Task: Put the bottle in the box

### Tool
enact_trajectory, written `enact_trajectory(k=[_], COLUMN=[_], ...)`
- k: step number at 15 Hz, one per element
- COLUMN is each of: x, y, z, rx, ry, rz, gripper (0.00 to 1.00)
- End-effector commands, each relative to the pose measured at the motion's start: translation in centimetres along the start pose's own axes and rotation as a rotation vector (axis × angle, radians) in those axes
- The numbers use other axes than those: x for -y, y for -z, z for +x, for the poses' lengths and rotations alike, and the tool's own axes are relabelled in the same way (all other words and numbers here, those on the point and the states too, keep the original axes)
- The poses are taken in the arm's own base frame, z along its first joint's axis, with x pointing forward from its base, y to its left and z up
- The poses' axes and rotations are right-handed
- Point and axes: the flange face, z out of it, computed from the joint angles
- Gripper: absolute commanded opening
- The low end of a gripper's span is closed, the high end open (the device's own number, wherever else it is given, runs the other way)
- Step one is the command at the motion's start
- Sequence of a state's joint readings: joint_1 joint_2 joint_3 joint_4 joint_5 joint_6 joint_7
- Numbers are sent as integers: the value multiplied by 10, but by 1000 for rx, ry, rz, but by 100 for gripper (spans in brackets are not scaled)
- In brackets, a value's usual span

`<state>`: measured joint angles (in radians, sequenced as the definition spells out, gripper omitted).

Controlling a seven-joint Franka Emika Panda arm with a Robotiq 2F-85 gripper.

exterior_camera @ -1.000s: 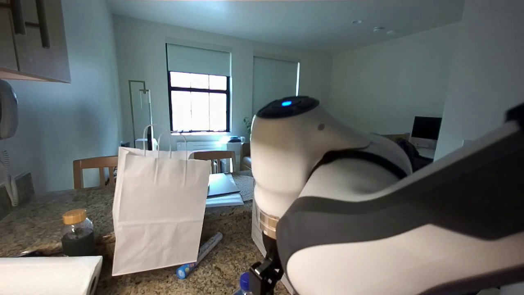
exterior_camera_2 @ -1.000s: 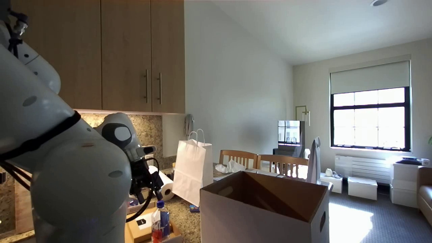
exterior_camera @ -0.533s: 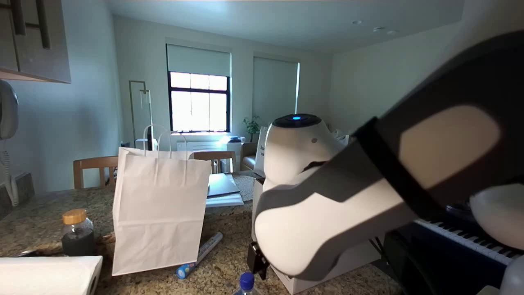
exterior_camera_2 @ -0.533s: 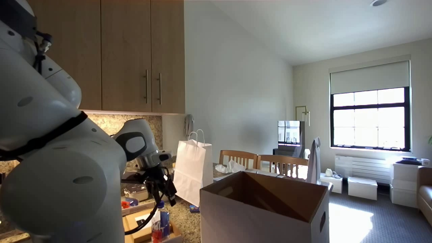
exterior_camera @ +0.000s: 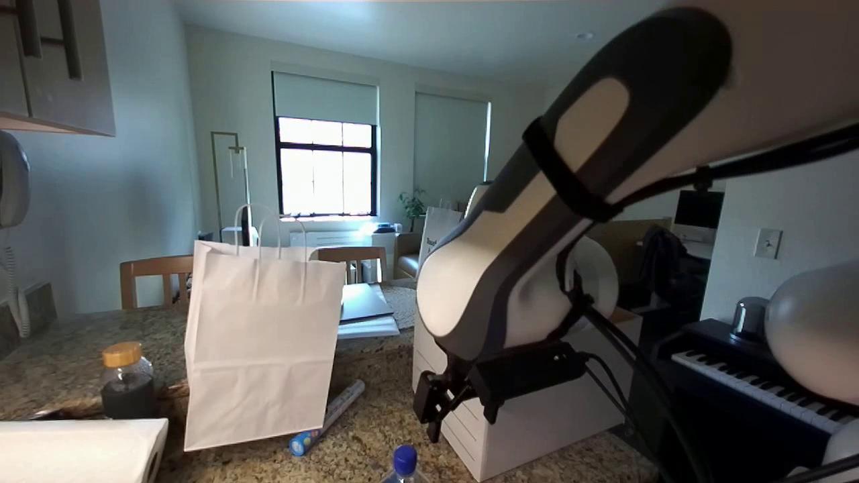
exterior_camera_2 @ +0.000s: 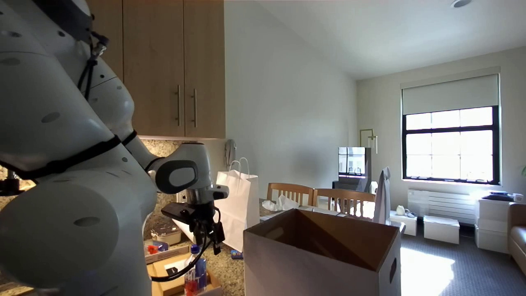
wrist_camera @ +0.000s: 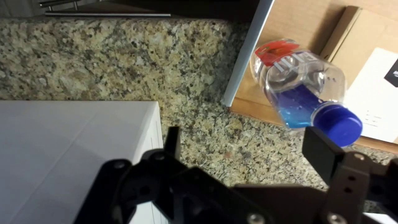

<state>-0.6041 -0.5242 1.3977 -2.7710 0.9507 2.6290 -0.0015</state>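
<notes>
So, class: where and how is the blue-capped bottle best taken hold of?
Probably by the blue cap, from above, the open hand astride it: the bottle stands upright, its narrow cap uppermost, with its base inside the cardboard tray.

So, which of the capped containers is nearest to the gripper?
The clear blue-capped bottle: in the wrist view it shows right beside the open gripper. The orange-lidded jar stands farther off, left of the white paper bag in an exterior view.

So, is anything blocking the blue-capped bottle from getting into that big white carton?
Sideways, yes: the low wall of the cardboard tray around the bottle, then the tall side of the white carton. The open claw also hovers between bottle and carton. Nothing visible covers the carton's open top.
</notes>
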Motion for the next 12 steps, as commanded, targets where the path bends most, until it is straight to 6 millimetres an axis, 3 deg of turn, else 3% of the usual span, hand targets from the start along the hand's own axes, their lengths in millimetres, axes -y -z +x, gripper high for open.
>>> enact_trajectory(k=[1,4,6,12], x=[3,9,16,38], y=[-4,-13,-9,-18], z=[3,4,2,-24], rx=[98,165,132,104], ry=[36,42,41,79], rz=[142,213,207,203], gripper=[100,100,100,100])
